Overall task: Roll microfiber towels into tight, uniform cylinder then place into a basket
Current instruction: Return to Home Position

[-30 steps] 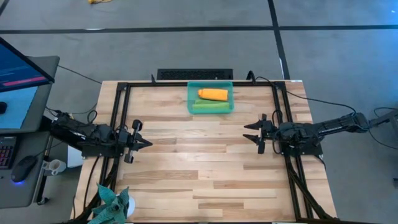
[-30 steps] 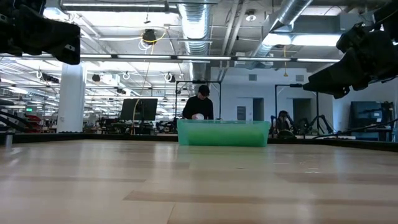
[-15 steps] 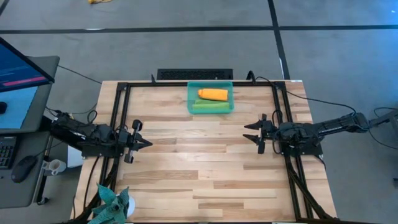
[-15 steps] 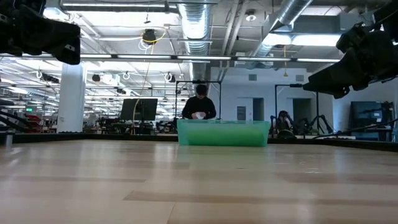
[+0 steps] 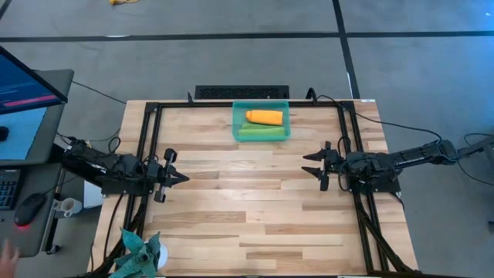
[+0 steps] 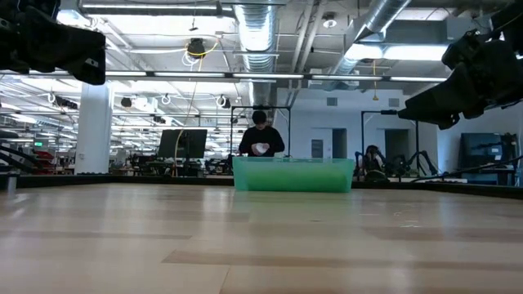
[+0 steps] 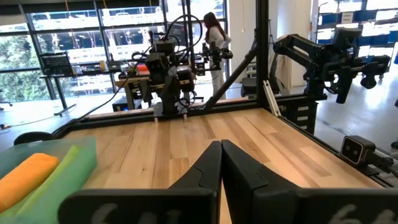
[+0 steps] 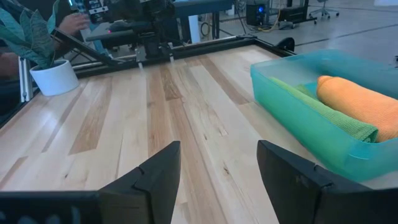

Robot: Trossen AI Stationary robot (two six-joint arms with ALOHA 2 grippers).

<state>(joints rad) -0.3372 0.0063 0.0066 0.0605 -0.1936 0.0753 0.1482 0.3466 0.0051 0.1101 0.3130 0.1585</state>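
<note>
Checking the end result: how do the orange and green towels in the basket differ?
The orange towel is a plump roll; the green towel looks flatter. The orange towel is shorter; the green towel spans nearly the whole basket. The orange towel lies toward the table's edge, the green towel toward its middle. Both lie parallel inside the basket.

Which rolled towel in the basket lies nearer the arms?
The lime green towel; the orange towel lies beyond it, by the far wall of the basket.
</note>
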